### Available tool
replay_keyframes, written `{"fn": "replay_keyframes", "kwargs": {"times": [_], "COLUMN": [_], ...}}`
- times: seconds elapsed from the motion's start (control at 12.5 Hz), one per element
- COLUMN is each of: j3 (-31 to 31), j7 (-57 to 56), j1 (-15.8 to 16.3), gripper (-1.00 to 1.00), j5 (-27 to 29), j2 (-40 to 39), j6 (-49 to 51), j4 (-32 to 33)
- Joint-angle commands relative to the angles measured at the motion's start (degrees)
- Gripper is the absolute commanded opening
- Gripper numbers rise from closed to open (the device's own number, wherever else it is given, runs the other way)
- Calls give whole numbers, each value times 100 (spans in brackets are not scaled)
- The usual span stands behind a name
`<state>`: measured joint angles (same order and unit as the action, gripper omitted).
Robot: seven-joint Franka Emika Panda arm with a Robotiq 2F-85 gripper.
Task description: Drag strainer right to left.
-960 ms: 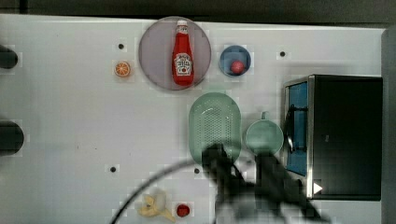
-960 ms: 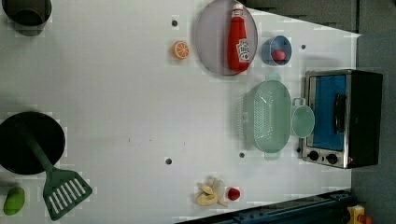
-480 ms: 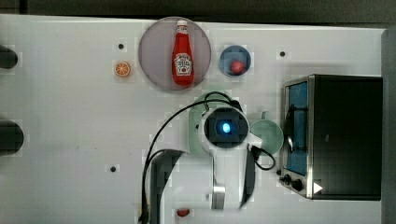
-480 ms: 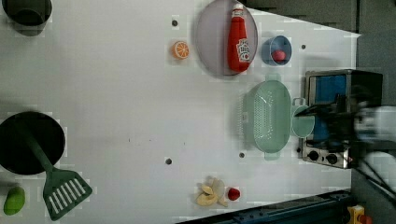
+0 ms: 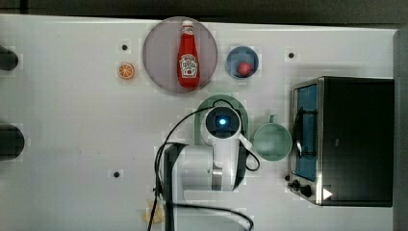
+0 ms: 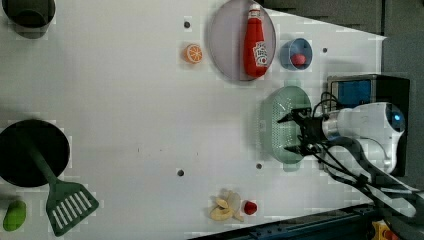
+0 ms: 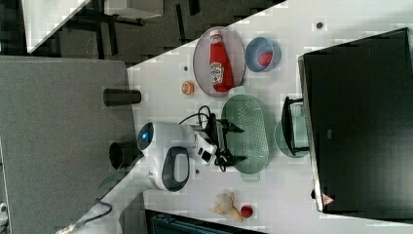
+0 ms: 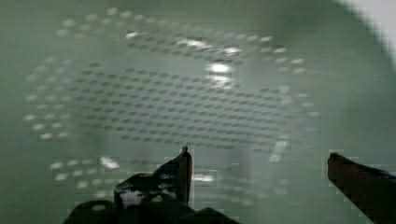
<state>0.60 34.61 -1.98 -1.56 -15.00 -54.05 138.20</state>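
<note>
One pale sage-green oblong plastic strainer [image 6: 286, 125] with a grid of tiny holes is what we must drag, and it lies on the white table [image 6: 125, 100] between the grey round plate [image 6: 225, 40] holding the red ketchup bottle [image 6: 254, 42] and the cluster of pale food scraps [image 6: 225, 207] near the table's edge. Just beside it, on the left view's right, stand the small round green mug [image 5: 272, 141] and the black toaster oven [image 5: 356, 139]. Its long axis runs up and down in the left view, so across the line of the drag.

Our black two-fingered gripper [image 6: 299, 128] has its jaws spread wide and grips nothing. In the left view it hangs over the strainer's bowl near the rim that faces the oven; in the right view [image 7: 233, 144] the two fingers straddle much of the bowl's length. The wrist view shows the perforated floor [image 8: 187, 102] close beneath, with one fingertip [image 8: 185, 161] over the holes. We cannot tell whether the fingers touch the plastic yet.

We judge that the coming move turns on this: the strainer sits directly under the gripper, and the free table lies toward the left view's left. Fingers lowered into the bowl could push the far wall that way, broadside, so it may swivel if we press off-centre
</note>
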Motion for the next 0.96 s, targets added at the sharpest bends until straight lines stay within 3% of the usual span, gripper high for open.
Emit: {"fn": "replay_keyframes", "kwargs": {"times": [0.08, 0.32, 0.96], "j3": [21, -68, -339], "j7": [399, 850, 1352], "j1": [42, 123, 608], "gripper": [100, 100, 100], "j5": [13, 48, 130], "j2": [-217, -515, -531], "j6": [-517, -975, -977], "j4": [-39, -24, 14]}}
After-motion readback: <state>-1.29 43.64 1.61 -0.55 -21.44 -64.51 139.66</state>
